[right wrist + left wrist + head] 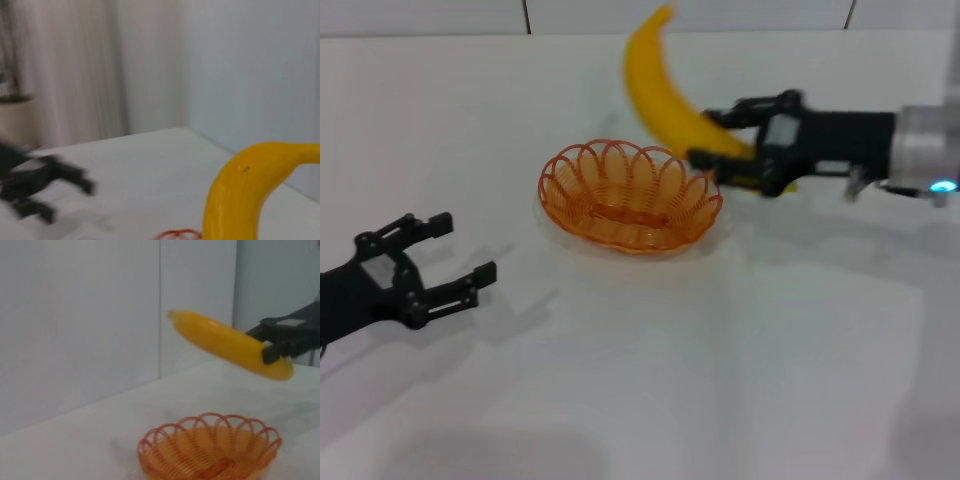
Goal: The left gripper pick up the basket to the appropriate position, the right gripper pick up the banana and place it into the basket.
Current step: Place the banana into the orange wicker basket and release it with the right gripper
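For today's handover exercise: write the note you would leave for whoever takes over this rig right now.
Right gripper: shut on the banana, held in the air beside the basket, not yet over it.
Left gripper: fingers open, empty, low over the table, apart from the basket.
Done: the basket stands on the table; the banana is picked up.
Left: carry the banana over the basket, lower it in, release.

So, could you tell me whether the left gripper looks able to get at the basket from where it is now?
Probably yes: the left gripper sits open beside the basket, bare table between them; the right gripper holds the banana off to the far side.
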